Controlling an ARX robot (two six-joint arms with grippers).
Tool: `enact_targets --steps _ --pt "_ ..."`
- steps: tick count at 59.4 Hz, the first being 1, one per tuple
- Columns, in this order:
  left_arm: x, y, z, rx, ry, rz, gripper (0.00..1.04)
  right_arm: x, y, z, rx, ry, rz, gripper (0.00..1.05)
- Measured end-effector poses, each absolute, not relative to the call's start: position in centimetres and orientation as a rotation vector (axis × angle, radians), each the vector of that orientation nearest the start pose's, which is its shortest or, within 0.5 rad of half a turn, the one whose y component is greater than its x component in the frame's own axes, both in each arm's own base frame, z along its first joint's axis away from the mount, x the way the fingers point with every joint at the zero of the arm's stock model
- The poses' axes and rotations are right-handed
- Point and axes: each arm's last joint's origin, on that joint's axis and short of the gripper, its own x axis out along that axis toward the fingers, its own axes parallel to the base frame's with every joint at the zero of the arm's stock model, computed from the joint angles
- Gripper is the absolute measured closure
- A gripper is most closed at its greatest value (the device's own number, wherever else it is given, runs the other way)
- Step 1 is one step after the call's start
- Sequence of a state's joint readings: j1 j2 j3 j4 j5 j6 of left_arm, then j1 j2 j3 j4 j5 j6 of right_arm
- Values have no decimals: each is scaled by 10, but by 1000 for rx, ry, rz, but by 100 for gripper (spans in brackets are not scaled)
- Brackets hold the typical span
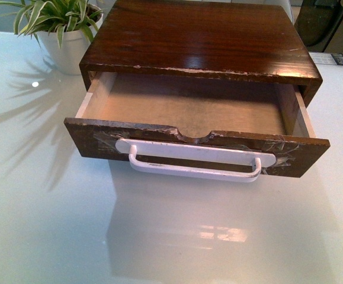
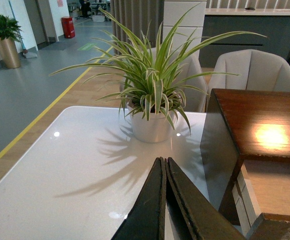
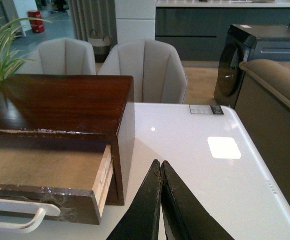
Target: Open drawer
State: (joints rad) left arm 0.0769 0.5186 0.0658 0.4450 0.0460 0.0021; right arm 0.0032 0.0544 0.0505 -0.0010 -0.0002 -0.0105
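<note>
A: Drawer stands pulled out of the dark cabinet on the glossy white table, potted plant beside the cabinet.

B: Left gripper is pressed together near the plant; behind, grey floor, chairs.

A: Right gripper is pinched together beside the cabinet.

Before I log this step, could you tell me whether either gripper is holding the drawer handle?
No: in the front view the handle on the open drawer is free, with no gripper near it.
</note>
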Motion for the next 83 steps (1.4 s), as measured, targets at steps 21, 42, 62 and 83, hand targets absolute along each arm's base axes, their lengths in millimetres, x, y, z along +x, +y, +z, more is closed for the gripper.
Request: enact_targets --steps 21,42,62,83 --pt "121 0 171 2 -9 2 103 97 0 171 -10 -16 1 103" --pt "112 0 171 2 -15 2 103 97 0 171 -10 -17 1 103" --pt "98 0 168 2 -7 2 103 97 0 171 -10 -17 1 103" --pt "97 0 168 2 -9 2 103 97 0 171 -10 -17 1 103"
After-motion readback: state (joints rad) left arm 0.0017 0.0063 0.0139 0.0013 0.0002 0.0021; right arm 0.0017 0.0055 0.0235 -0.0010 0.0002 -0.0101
